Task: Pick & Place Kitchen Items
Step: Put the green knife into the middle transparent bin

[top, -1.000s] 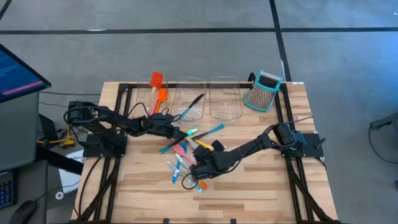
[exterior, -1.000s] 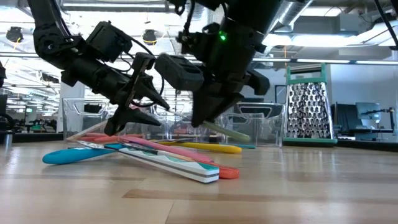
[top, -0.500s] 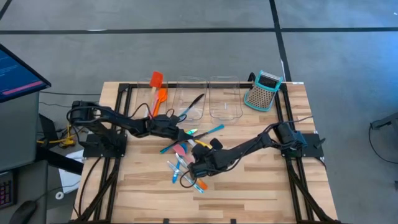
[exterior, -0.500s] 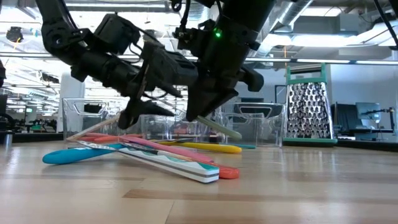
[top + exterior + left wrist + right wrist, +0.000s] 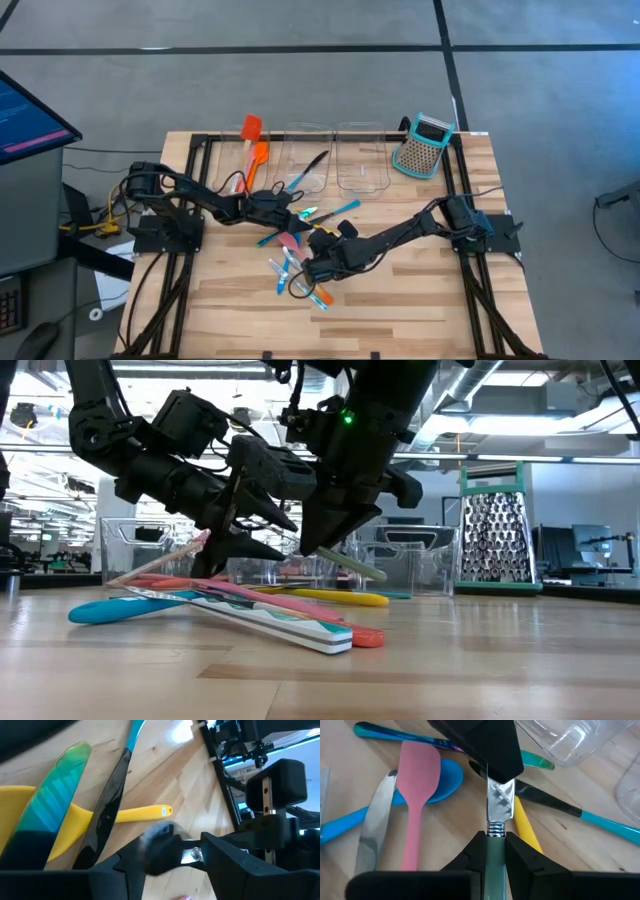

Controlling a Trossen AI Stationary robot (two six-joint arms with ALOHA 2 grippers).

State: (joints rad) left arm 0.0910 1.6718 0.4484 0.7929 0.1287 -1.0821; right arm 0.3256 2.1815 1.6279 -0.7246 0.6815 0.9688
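Observation:
My right gripper (image 5: 495,845) is shut on a utensil with a pale green handle (image 5: 495,862), a small spring and a silver end (image 5: 499,802), held above the pile of kitchen items (image 5: 295,255): a pink spatula (image 5: 417,775), a blue spoon (image 5: 447,775), a yellow spoon (image 5: 135,812) and others lying flat on the table. My left gripper (image 5: 262,530) is open just beyond it, with its fingers (image 5: 485,745) at the utensil's silver end. Whether they touch it, I cannot tell. My right gripper pinches the pale green handle (image 5: 495,840) between its two fingers, just behind the spring. It comes slanting down from the table's right. The utensil is lifted clear of the table, and its handle end (image 5: 360,568) sticks out below the fingers.
Clear bins (image 5: 362,160) stand at the far edge, one with a black piece (image 5: 312,163) leaning in it. A teal-and-grey grater (image 5: 423,145) is at the far right, and orange and red spatulas (image 5: 253,140) at the far left. Bare wood lies toward the near edge.
My left gripper has moved toward the table's right and slightly down, closing in on the utensil that my right gripper holds. The right gripper and the utensil have moved only a little.

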